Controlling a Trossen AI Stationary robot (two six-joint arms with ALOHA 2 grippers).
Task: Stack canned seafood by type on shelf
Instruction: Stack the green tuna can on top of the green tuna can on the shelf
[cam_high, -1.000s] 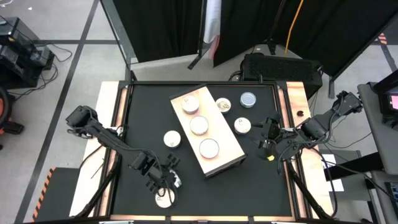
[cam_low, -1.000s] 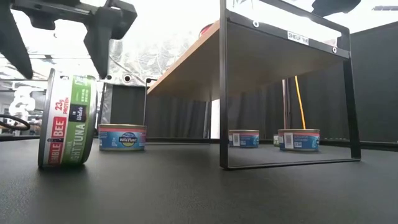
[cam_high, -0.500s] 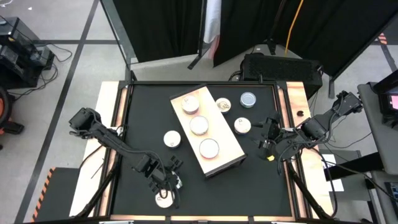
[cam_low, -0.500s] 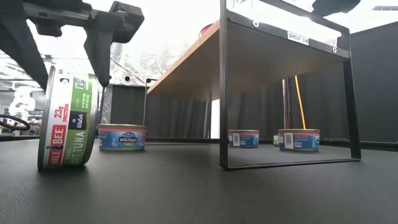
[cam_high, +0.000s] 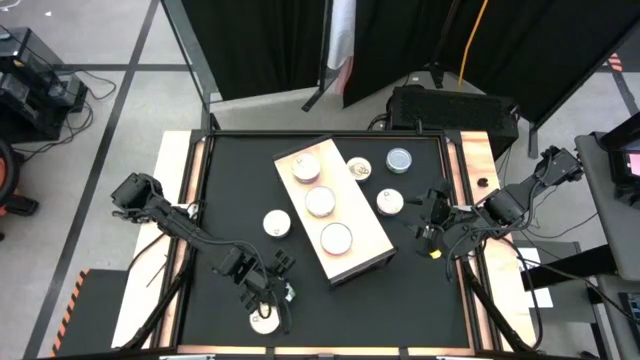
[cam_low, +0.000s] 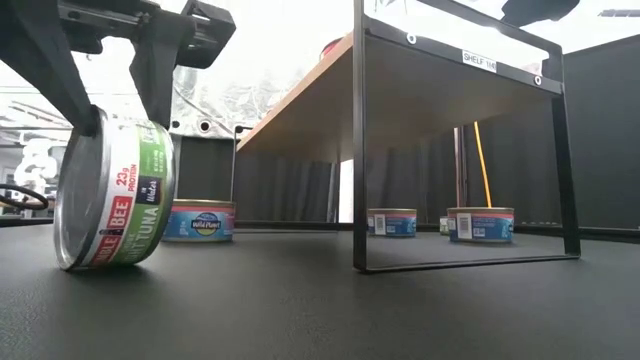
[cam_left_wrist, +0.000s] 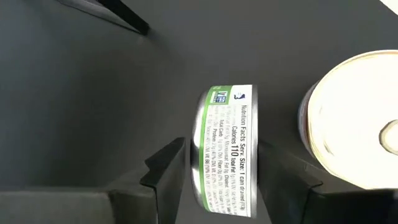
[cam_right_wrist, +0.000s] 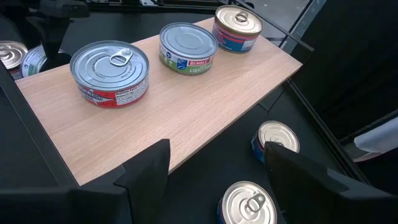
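Note:
A green-labelled tin (cam_low: 110, 195) of canned seafood stands on its rim near the table's front left, and my left gripper (cam_low: 120, 115) is shut on it from above. The high view shows the same left gripper (cam_high: 282, 292). Beside it another tin (cam_left_wrist: 354, 118) lies flat. The shelf (cam_high: 335, 215), a light-wood board on a black wire frame, carries three tins (cam_right_wrist: 111, 71), (cam_right_wrist: 188, 46), (cam_right_wrist: 237, 26). My right gripper (cam_high: 428, 222) hangs open in the air off the shelf's right side, with nothing between its fingers. My left gripper pinches the green-labelled tin across its two flat ends, one finger (cam_left_wrist: 168, 171) on each end, at the tin's upper part (cam_left_wrist: 200, 155). The fingers slant down from above. The tin is tilted, with its lower rim (cam_low: 100, 265) on the table.
More tins sit flat on the black table: one left of the shelf (cam_high: 277, 223) and three to its right (cam_high: 360, 167), (cam_high: 399, 159), (cam_high: 390, 202). The shelf's wire legs (cam_low: 358, 150) stand near the table's middle. Bare tabletop lies in front of the shelf.
My left gripper's fingers have closed in from either side onto the green-labelled tin. The tin, which stood almost upright on its rim, now leans over, still with its rim on the table.

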